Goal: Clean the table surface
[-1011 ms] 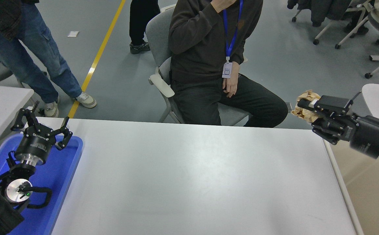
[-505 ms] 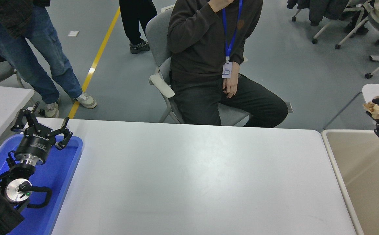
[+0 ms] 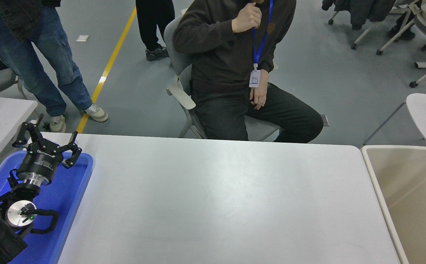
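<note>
The table surface (image 3: pixel 216 198) is a wide matte white-grey top filling the middle of the head view, with nothing lying on it. My left gripper (image 3: pixel 47 141) is parked at the lower left over the blue tray, its fingers spread open and holding nothing. My right arm and its gripper are out of the picture.
A blue tray (image 3: pixel 66 198) sits at the table's left end under the left arm. A beige bin (image 3: pixel 411 198) stands against the table's right edge. A person (image 3: pixel 235 69) sits on a chair just beyond the far edge; others stand at the upper left.
The right gripper, shut on a crumpled brown paper wad, moved right over the bin and then left the picture. The seated person's hand moved a little.
</note>
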